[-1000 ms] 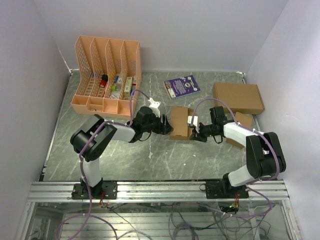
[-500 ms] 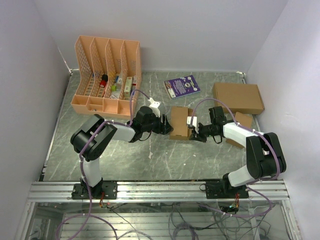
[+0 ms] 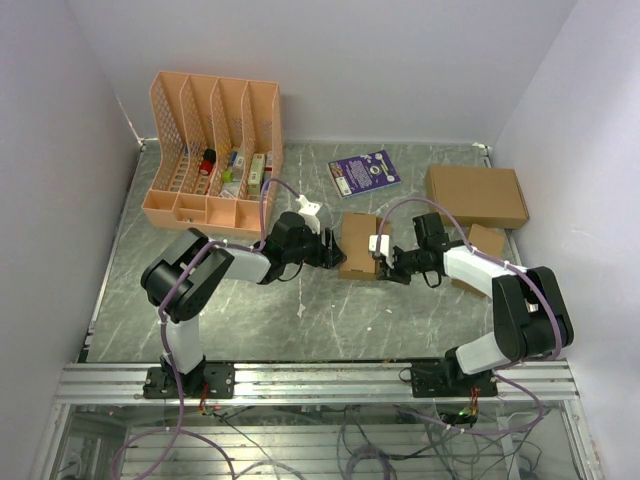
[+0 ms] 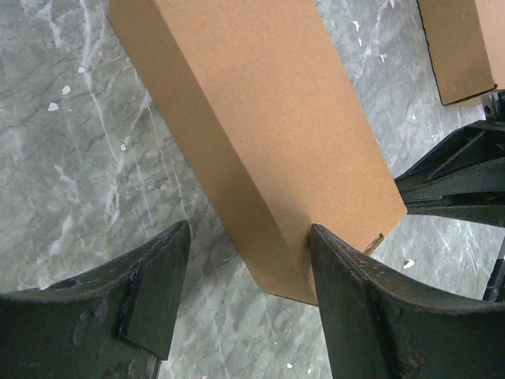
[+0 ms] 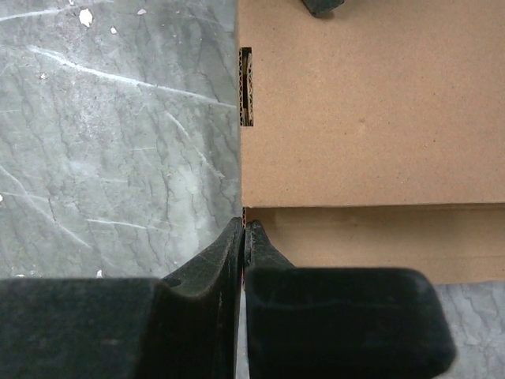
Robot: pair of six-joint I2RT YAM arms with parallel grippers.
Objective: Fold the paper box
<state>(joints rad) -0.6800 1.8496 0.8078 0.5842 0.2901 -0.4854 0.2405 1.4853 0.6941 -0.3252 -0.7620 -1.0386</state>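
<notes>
The paper box (image 3: 358,245) is a small slim brown carton lying on the grey table between my two grippers. In the left wrist view its near end (image 4: 268,118) sits between the fingers of my open left gripper (image 4: 248,268); the right finger touches its corner and the left finger stands apart. My right gripper (image 3: 386,263) is at the box's right side. In the right wrist view its fingers (image 5: 245,230) are shut on a thin cardboard edge at the corner of the box (image 5: 371,103).
A much larger brown box (image 3: 476,195) lies at the back right. A second small carton (image 3: 484,245) lies partly under the right arm. A peach file organiser (image 3: 212,150) stands at the back left. A purple booklet (image 3: 364,172) lies behind the box.
My right gripper has shifted a little to the left, closer against the box. The left arm and the box have hardly moved.
</notes>
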